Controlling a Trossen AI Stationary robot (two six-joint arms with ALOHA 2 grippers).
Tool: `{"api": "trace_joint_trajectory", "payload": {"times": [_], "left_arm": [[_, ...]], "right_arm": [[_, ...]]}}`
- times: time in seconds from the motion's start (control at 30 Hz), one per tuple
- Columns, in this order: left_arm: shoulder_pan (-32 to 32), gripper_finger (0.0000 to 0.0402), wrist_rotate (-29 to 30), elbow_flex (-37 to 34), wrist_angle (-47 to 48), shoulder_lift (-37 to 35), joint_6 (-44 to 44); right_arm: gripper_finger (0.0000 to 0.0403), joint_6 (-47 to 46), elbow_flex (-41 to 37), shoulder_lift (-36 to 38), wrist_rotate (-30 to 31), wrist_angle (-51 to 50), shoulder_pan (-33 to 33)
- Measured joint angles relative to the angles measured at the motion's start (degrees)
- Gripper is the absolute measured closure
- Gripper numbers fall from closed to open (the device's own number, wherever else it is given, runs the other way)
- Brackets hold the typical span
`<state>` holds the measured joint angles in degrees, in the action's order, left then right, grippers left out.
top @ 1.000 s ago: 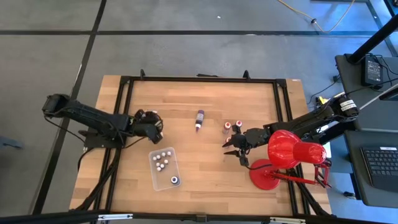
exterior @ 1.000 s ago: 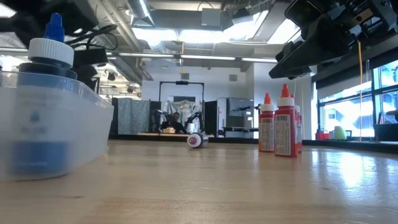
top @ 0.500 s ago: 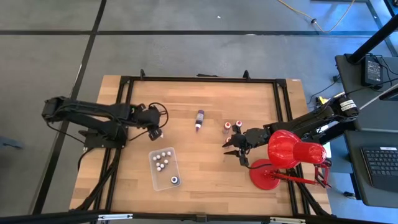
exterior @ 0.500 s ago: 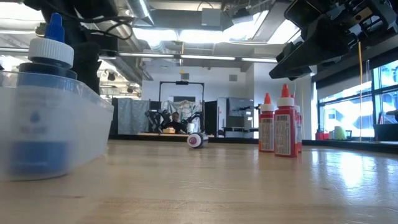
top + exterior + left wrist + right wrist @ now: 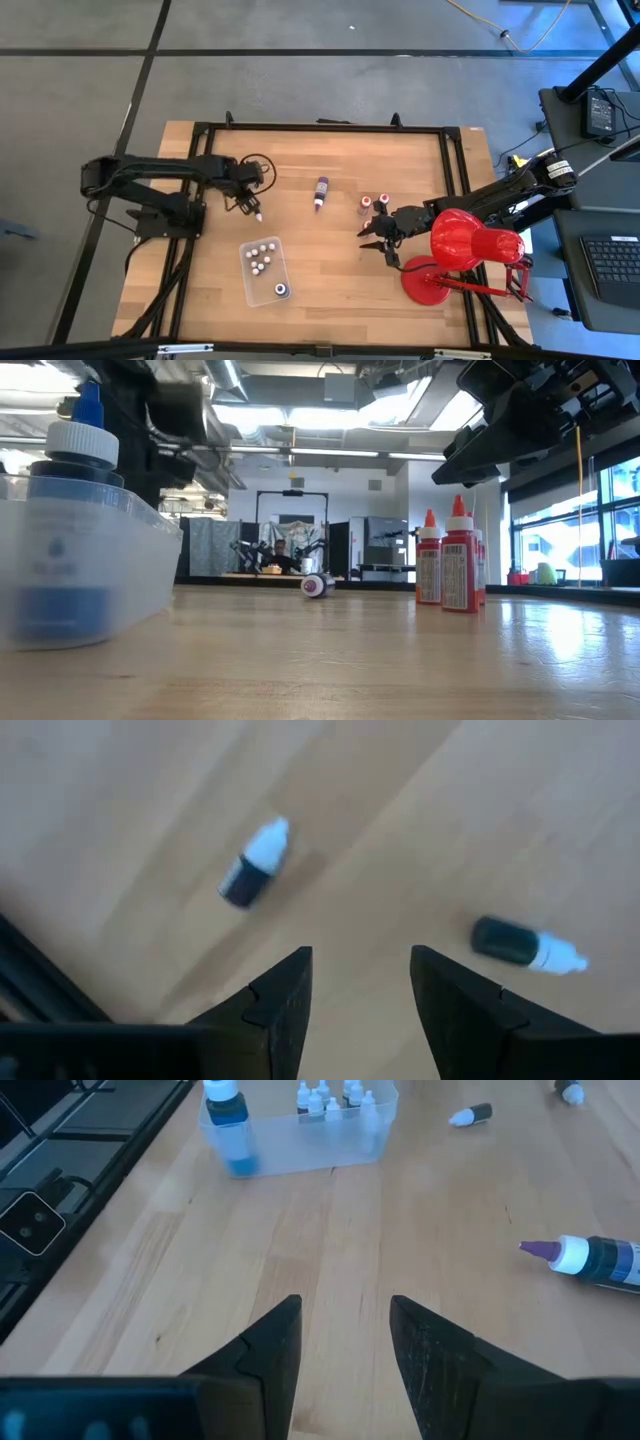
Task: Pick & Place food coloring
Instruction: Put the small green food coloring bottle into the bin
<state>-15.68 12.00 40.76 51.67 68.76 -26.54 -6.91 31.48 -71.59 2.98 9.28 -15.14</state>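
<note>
Both pairs of jaws stand parted with nothing between them. Seen from above, the left gripper (image 5: 250,203) hangs over the left half of the wooden worktop (image 5: 330,280), nearer the far edge than the near one; in the left wrist view its dark fingers (image 5: 280,1005) show bare wood in the gap, and two tiny dark dropper bottles with white caps lie on their sides on the wood beyond them, one (image 5: 253,867) apart from the other (image 5: 525,944).

The right gripper (image 5: 372,236) hovers over the right half of the worktop, just beside the big red desk lamp (image 5: 465,252) at the near right corner. Three small red dropper bottles (image 5: 373,203) stand upright just beyond it, toward the far edge; in the low view they show as red bottles with pointed caps (image 5: 448,565).

A longer purple dropper bottle (image 5: 321,192) lies on its side near the middle of the worktop, toward the far edge; the right wrist view shows its purple tip and white collar (image 5: 590,1260).

A clear rectangular plastic tray (image 5: 252,288) sits toward the near edge, left of centre. It holds several tiny white-capped bottles (image 5: 263,255) clustered at its far end and a blue bottle with a white collar (image 5: 282,290) at its near end, upright (image 5: 72,510) in the low view.
</note>
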Motion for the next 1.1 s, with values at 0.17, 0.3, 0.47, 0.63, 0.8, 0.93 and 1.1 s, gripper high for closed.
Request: {"api": "trace_joint_trajectory", "payload": {"times": [0.17, 0.3, 0.47, 0.63, 0.8, 0.93, 1.1], "left_arm": [[-4.5, 0.024, -1.6, 3.2, 3.1, 6.9, 3.9], [-4.0, 0.0239, -3.1, 8.4, 3.8, 12.6, 11.1], [0.1, 0.0237, -0.8, 15.1, 7.8, 17.0, 20.0], [5.3, 0.0242, 1.2, 17.5, 13.3, 17.4, 28.9], [9.9, 0.024, 3.3, 16.7, 15.7, 17.4, 44.2], [12.0, 0.0238, 3.5, 15.5, 12.3, 17.5, 54.3], [13.1, 0.0241, 3.4, 14.7, 5.8, 17.5, 62.7]], "right_arm": [[0.0246, 0.7, 0.0, 0.0, 3.2, 0.4, 0.0], [0.0246, 1.6, 0.0, 0.0, 4.5, 0.4, 0.0], [0.0246, 1.6, 0.0, 0.0, 4.9, 0.0, 0.0], [0.0246, 1.3, 0.0, 0.0, 4.9, -1.4, 0.0], [0.0246, 1.4, 0.0, 0.0, 4.9, -1.7, 0.0], [0.0246, 1.4, 0.0, 0.0, 5.0, -1.6, 0.0], [0.0246, 1.4, 0.0, 0.0, 5.0, -1.4, 0.0]]}}
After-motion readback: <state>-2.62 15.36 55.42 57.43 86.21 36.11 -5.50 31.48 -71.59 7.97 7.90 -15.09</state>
